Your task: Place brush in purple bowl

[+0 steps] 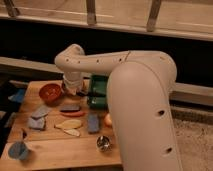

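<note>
My gripper (75,90) hangs from the big white arm over the back of the wooden table (55,150), between the orange-red bowl (50,92) and the green tray (98,93). It looks shut on the brush (89,93), whose slim dark handle sticks out to the right over the tray's edge. The brush head is mostly hidden by the gripper. The dull purple bowl (70,107) sits on the table behind and below the gripper, mostly hidden by it.
A red piece (73,114) lies at the front of a dark grey block. Grey-blue sponge pieces (39,112) (93,123), a yellow fruit (68,124), an orange fruit (108,120), a metal cup (103,143) and a blue cup (19,150) lie around. The arm covers the table's right side.
</note>
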{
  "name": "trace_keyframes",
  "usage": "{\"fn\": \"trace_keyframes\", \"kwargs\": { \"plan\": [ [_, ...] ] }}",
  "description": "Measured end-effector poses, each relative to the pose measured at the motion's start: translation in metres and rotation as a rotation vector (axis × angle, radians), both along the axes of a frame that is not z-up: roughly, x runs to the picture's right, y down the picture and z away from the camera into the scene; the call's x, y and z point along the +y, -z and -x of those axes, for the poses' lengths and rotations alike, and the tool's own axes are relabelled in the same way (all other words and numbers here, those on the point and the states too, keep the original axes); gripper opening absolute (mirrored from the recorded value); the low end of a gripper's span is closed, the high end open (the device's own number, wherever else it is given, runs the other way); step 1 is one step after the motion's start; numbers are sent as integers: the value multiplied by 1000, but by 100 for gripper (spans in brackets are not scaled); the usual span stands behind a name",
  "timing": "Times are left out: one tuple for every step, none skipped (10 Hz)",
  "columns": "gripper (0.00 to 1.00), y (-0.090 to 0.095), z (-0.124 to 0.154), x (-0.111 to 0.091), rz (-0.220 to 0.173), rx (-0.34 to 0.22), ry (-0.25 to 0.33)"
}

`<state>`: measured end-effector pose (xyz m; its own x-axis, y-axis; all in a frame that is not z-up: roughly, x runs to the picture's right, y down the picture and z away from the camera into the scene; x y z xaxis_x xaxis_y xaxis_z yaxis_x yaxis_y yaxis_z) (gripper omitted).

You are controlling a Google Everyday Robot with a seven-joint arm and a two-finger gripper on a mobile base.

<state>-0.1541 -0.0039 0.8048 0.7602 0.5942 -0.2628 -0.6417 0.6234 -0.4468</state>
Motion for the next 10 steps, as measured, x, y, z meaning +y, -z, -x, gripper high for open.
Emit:
{"fn": "trace_keyframes", "kwargs": {
  "plan": [
    [0, -7, -2, -4, -5, -2, 3],
    [0, -16, -4, -5, 2, -10, -1],
    [0, -27, -3, -4, 12, -20, -1],
    [0, -42, -1, -2, 27, -29, 2],
    [0, -59, 2, -3, 45, -37, 12],
    [0, -68, 4, -7, 51, -35, 33],
    [0, -77, 12, -16, 54, -38, 61],
    [0, -80, 15, -23, 57, -40, 77],
    [0, -84, 14, -30, 52, -39, 89],
    [0, -86, 13, -34, 54, -43, 90]
  ]
}}
